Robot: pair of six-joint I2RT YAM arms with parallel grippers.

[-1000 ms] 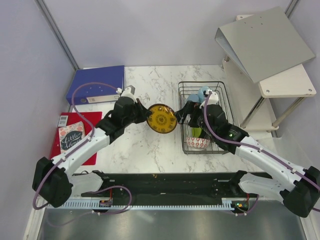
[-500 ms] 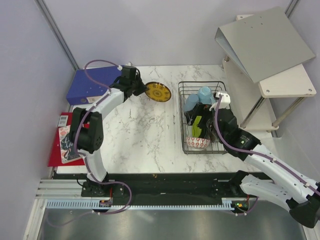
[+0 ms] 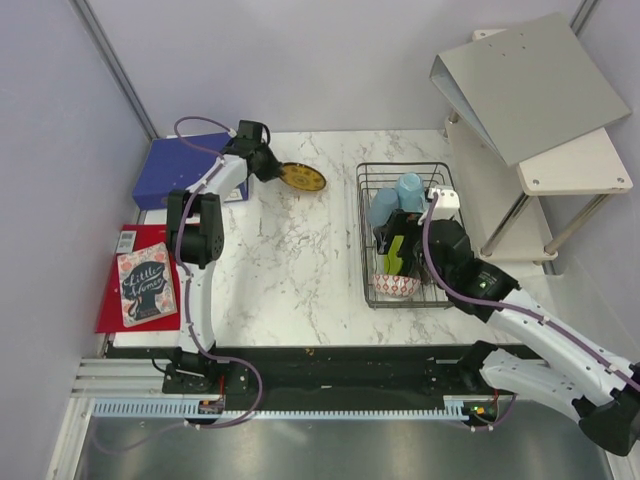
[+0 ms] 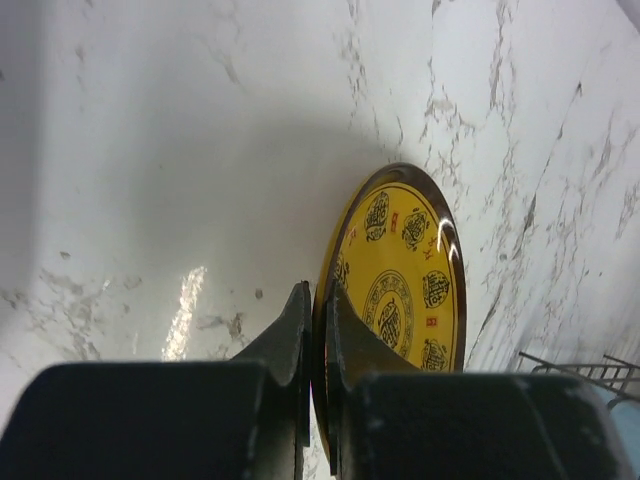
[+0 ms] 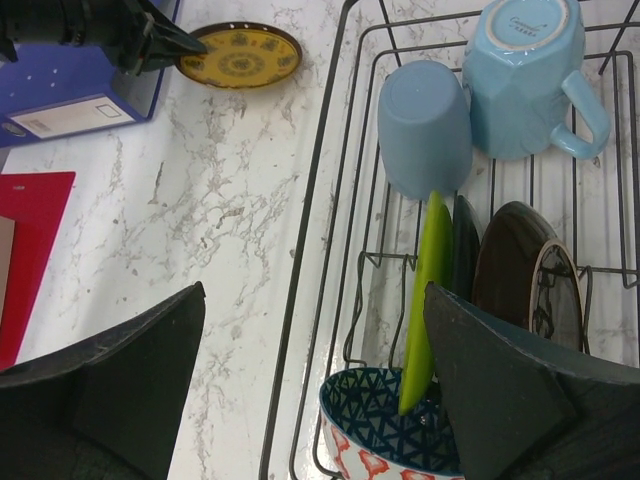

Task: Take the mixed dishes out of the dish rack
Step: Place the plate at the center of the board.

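My left gripper (image 3: 268, 168) is shut on the rim of the yellow-brown patterned plate (image 3: 302, 177), low over the marble near the back; the plate fills the left wrist view (image 4: 400, 290). My right gripper (image 3: 425, 232) is open and empty above the black wire dish rack (image 3: 363, 235). In the right wrist view the rack (image 5: 300, 260) holds two light blue cups (image 5: 425, 125) (image 5: 525, 75), an upright lime green plate (image 5: 425, 300), a black plate (image 5: 462, 255), a dark brown plate (image 5: 515, 260) and a bowl, blue-patterned inside and red-and-white outside (image 5: 390, 435).
A blue ring binder (image 3: 190, 168) lies just left of the held plate. A red book (image 3: 140, 277) lies at the left edge. A grey binder (image 3: 520, 80) sits on a white shelf (image 3: 575, 165) at the right.
My left arm has carried the yellow plate from the table's middle to the back by the blue binder and tilted it steeper. My right gripper has drawn back over the rack.
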